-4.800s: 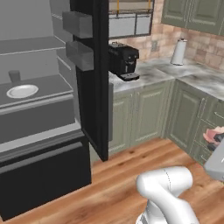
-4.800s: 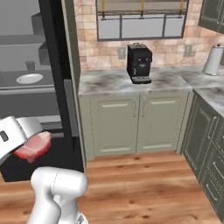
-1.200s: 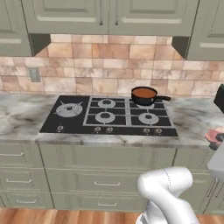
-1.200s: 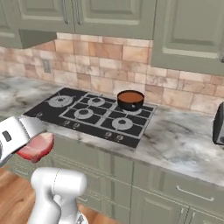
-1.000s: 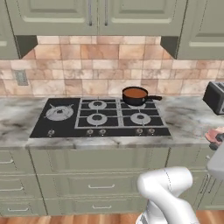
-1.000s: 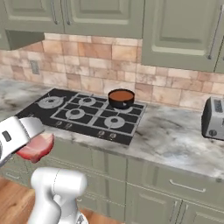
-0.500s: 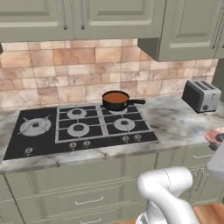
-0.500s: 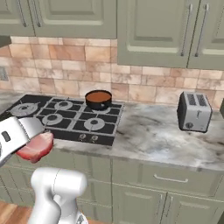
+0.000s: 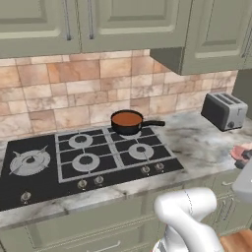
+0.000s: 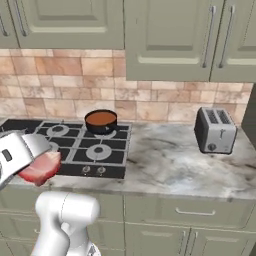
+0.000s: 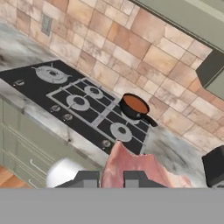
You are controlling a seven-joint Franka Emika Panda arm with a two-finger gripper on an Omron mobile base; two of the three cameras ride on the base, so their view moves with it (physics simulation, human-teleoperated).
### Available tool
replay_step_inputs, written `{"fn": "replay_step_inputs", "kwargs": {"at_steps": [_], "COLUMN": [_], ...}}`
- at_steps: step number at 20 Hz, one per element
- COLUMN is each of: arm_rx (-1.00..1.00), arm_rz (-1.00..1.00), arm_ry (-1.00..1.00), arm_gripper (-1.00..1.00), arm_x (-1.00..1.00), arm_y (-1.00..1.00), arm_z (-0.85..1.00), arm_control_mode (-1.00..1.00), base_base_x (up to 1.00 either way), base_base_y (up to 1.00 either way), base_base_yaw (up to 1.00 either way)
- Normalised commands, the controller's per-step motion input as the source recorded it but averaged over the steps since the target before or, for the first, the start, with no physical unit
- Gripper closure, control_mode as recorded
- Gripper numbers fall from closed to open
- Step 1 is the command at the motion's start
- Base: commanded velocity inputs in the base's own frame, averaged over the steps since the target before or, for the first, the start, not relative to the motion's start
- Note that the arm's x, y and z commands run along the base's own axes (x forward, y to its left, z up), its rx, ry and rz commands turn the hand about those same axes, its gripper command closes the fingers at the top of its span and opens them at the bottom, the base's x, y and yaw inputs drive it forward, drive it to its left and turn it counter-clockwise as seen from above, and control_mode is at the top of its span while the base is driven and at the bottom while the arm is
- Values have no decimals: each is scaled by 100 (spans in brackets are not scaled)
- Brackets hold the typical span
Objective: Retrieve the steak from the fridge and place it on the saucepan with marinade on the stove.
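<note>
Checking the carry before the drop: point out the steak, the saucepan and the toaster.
steak (image 10: pixel 41 167), right base view, on its pink front face.
saucepan (image 9: pixel 127 119), left base view, on the orange-brown liquid inside.
toaster (image 10: pixel 215 132), right base view, on its grey front side.

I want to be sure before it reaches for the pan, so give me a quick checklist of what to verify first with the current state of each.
1. Steak held in the gripper: ok, jaws shut on it.
2. Saucepan with marinade on a rear burner of the stove: ok.
3. Pan uncovered, liquid visible: ok.
4. Path over the stove free of other items: ok, bare grates between.
5. Toaster stands off to the side, apart from the pan: ok.
6. Burner lit under the pan: cannot tell.
</note>
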Motion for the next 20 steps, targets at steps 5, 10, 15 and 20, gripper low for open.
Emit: {"fn": "replay_step_inputs", "kwargs": {"at_steps": [5, 10, 15, 20], "arm_rx": [0, 0, 0, 0], "arm_rz": [0, 0, 0, 0], "arm_ry": [0, 0, 0, 0], "arm_gripper": [100, 100, 100, 100], "arm_x": [0, 0, 0, 0], "arm_y": [0, 0, 0, 0], "arm_z": [0, 0, 0, 0], "arm_control_mode": [100, 100, 100, 100], "base_base_x": [33, 39, 50, 73], "base_base_y": [56, 20, 0, 0], "base_base_yaw": [-15, -6, -1, 0]}}
